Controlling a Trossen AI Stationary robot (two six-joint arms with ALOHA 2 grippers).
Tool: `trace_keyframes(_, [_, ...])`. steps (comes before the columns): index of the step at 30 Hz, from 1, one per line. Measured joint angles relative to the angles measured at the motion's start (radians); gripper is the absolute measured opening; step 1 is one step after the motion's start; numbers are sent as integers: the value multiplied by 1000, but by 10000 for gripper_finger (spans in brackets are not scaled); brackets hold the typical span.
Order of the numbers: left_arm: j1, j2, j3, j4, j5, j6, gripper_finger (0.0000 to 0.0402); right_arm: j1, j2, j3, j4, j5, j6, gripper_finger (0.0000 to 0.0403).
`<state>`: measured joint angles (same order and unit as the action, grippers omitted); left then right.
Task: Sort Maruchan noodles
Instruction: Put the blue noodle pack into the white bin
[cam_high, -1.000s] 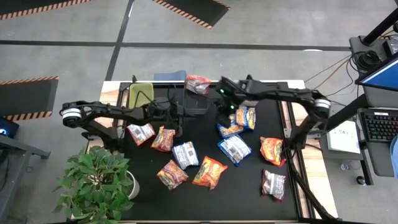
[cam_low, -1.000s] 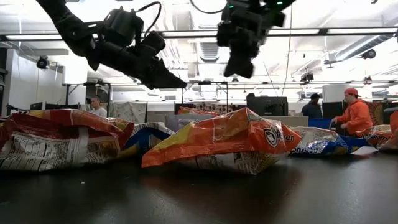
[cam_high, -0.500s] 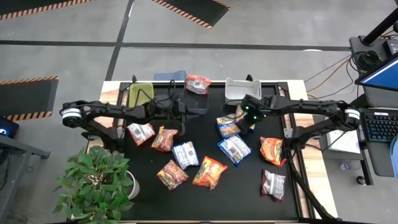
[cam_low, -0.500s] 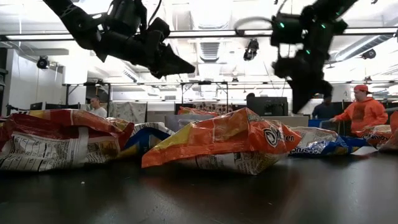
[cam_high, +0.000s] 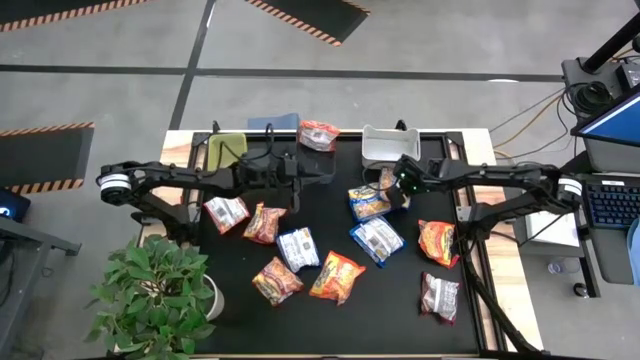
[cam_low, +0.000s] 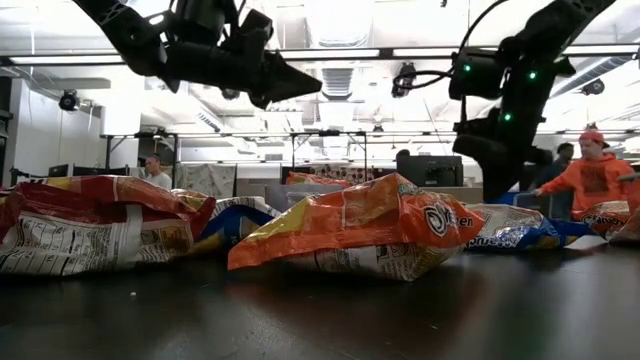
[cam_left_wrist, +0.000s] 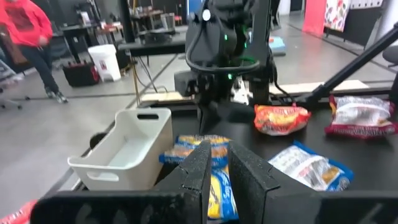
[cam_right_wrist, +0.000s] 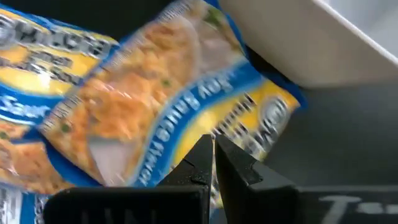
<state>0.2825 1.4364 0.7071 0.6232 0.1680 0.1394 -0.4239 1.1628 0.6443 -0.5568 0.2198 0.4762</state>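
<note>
- My right fingers hang closed and empty, just over a blue-and-yellow packet beside the white bin.
- My left fingers are slightly open, raised far from that bin.

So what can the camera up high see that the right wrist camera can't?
Only the high view shows the green bin, the plant, the orange-red packets and the left end effector. Only the right wrist view shows the right end effector closed, just above a packet. Both show the blue-and-yellow packet beside the white bin.
</note>
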Motion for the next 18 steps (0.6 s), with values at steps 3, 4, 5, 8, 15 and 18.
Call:
trace_keyframes(3, [1,0,0,26,0,0,37,0,11,-36,120,-35,-55,9])
trace_keyframes(4, [0,0,0,32,0,0,37,1,16,-47,154,-62,-72,9])
trace_keyframes(5, [0,0,0,34,0,0,37,2,23,-56,195,-95,-80,9])
trace_keyframes(8, [0,0,0,35,0,-8,37,12,37,-77,283,-186,-86,9])
trace_keyframes(15, [-27,42,0,89,0,-38,37,88,54,-74,358,-303,-49,9])
trace_keyframes(18, [-48,93,23,115,0,-49,37,88,25,-47,299,-301,-34,9])
